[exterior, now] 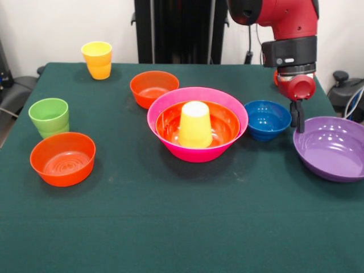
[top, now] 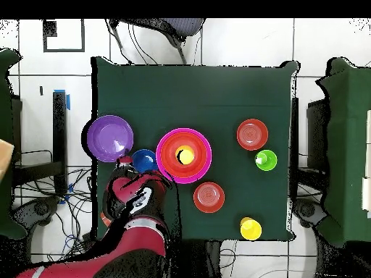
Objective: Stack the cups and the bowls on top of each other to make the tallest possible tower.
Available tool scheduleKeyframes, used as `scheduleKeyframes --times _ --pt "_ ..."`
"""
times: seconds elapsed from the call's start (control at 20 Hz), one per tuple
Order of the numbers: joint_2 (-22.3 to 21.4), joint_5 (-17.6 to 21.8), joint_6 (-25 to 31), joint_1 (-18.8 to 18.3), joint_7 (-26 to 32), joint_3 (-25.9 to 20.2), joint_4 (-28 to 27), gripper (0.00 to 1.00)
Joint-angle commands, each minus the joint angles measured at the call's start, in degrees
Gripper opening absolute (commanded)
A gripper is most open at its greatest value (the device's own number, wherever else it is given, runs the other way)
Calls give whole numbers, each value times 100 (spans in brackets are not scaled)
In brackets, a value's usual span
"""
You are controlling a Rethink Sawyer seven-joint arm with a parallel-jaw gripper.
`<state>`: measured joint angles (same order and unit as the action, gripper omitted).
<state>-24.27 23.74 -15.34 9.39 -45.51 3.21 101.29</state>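
The tower stands at the table's middle: the largest pink bowl (exterior: pixel 233 122) (top: pixel 165 142) holds a large orange bowl (exterior: pixel 224 122), with a yellow cup (exterior: pixel 195 124) (top: pixel 185 154) upside down inside. The small blue bowl (exterior: pixel 267 119) (top: pixel 143 160) sits to its right and the purple bowl (exterior: pixel 333 148) (top: pixel 110 137) beyond that. My gripper (exterior: pixel 297 129) (top: pixel 126 158) hangs between the blue and purple bowls, its tips at the purple bowl's left rim. I cannot tell whether it pinches the rim. Two small orange bowls (exterior: pixel 153 88) (exterior: pixel 62 158), a green cup (exterior: pixel 49 116) and a yellow cup stand to the left.
The table has a dark green cloth (exterior: pixel 182 227). The robot's black pedestal (exterior: pixel 176 28) stands at the far side. Office chairs (exterior: pixel 347 91) stand off the table's right and left edges.
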Motion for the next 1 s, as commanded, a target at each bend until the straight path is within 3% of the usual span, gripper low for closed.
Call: scheduleKeyframes --times 0.05,0.5,0.75,1.0 --pt "-83 65 936 -71 -944 -502 -80 100" --pt "-44 132 848 -100 -991 -549 -48 100" --pt "671 39 780 106 -962 -505 -414 100" --pt "970 174 599 82 -928 -539 -509 100"
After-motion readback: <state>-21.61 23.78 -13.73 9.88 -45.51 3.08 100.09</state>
